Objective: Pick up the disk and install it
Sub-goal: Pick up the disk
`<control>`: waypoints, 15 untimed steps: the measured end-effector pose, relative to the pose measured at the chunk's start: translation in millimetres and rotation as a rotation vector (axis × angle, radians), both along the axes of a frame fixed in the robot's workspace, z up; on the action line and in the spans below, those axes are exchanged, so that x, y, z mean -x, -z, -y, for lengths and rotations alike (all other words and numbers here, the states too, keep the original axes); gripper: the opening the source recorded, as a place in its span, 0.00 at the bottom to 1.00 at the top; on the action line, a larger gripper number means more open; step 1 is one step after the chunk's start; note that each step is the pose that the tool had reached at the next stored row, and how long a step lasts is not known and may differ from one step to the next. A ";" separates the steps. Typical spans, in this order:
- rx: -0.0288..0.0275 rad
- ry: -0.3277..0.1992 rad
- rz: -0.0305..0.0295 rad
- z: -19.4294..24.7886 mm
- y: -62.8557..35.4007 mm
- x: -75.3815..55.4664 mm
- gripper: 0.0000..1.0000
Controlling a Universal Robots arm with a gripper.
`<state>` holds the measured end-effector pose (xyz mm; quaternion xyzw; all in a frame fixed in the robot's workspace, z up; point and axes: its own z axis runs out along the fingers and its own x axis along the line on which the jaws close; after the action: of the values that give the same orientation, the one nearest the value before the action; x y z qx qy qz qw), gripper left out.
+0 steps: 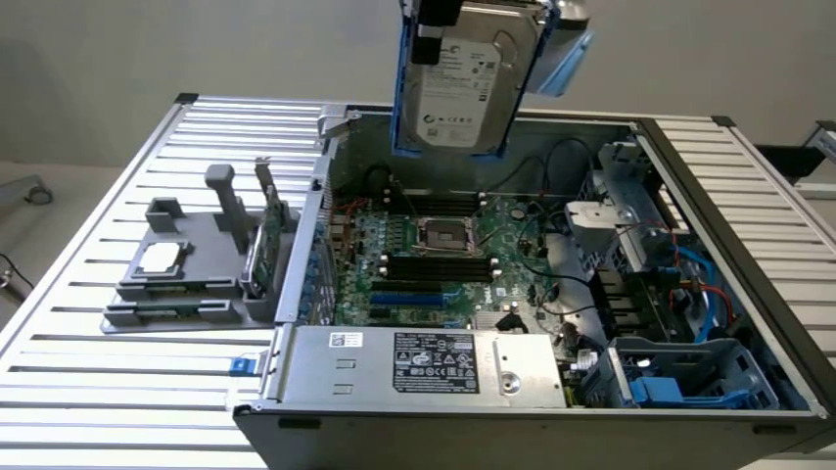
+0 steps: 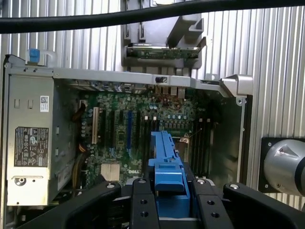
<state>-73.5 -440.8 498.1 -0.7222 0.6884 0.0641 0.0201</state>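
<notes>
My open computer case (image 1: 457, 436) sits across the lower part of the exterior view. Top centre above it hangs the disk (image 1: 464, 78), on edge, with my gripper (image 2: 170, 202) clamped on its blue frame (image 2: 167, 162). I judge it dense, rigid, slick-faced and shock-shy, so the frame edges are the safest hold. The board (image 2: 114, 138) reads DELL, and the disk's white label (image 1: 457, 93) reads Seagate.
</notes>
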 end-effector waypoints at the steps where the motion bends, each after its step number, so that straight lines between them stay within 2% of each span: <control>1: -0.0001 0.000 0.0000 2.4 -0.4 -3.7 0.33; 15: -0.0028 0.000 0.0000 35.0 -5.1 -54.0 0.33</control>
<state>-19.5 -475.9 503.2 -0.7223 0.6882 0.0651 0.0211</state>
